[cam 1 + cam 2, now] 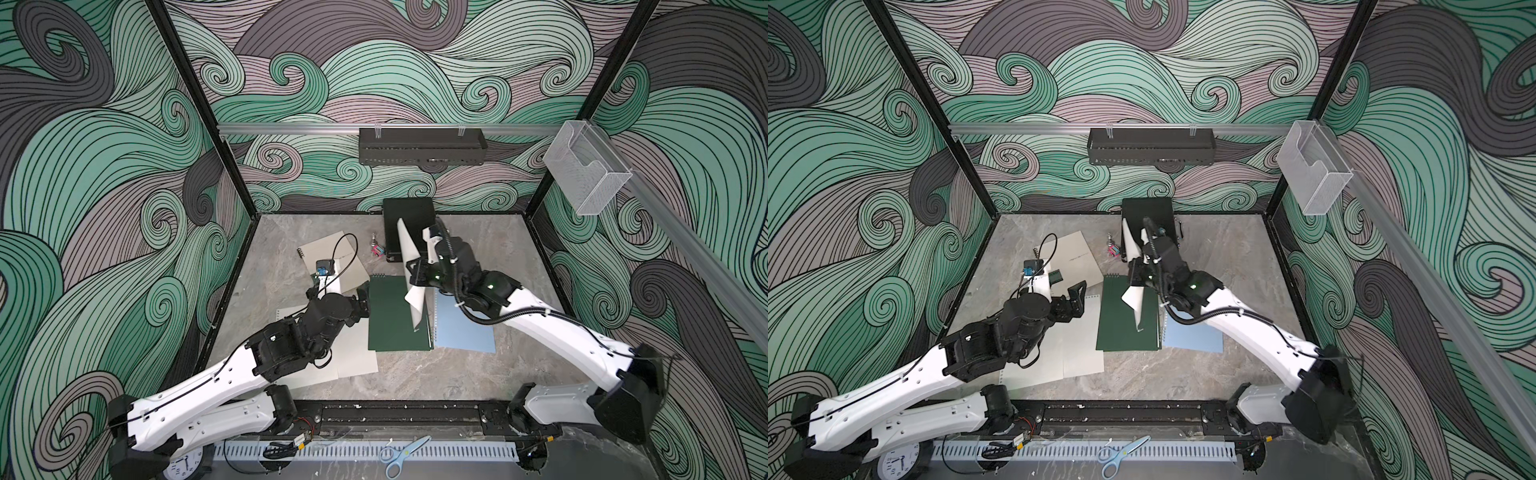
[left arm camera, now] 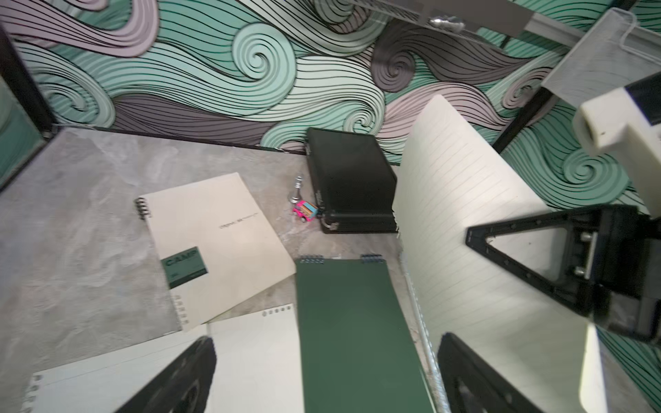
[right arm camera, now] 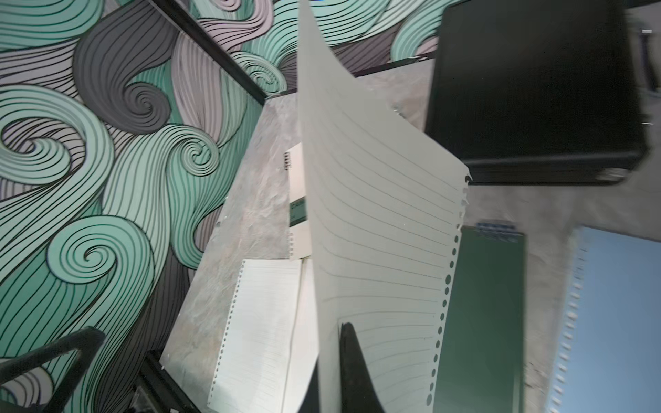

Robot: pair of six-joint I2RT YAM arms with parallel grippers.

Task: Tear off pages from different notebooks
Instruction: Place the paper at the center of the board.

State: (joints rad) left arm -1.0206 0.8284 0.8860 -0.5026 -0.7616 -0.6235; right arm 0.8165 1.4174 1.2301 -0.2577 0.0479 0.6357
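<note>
Pinching the upright page (image 1: 405, 245) in the shut right end effector (image 1: 413, 279), directly above the green notebook (image 1: 388, 320). Hovering the left end effector (image 1: 1075, 301) wide open and empty beside that notebook. Probably worth carrying the torn-off page left and laying it on the loose pages.

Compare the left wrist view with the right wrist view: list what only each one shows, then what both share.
Left wrist only: the silver chess piece and pink toy car beside the black case. Right wrist only: the light blue notebook. Both: the lifted page, the dark green notebook, the beige notebook, the loose pages, and that case.
</note>
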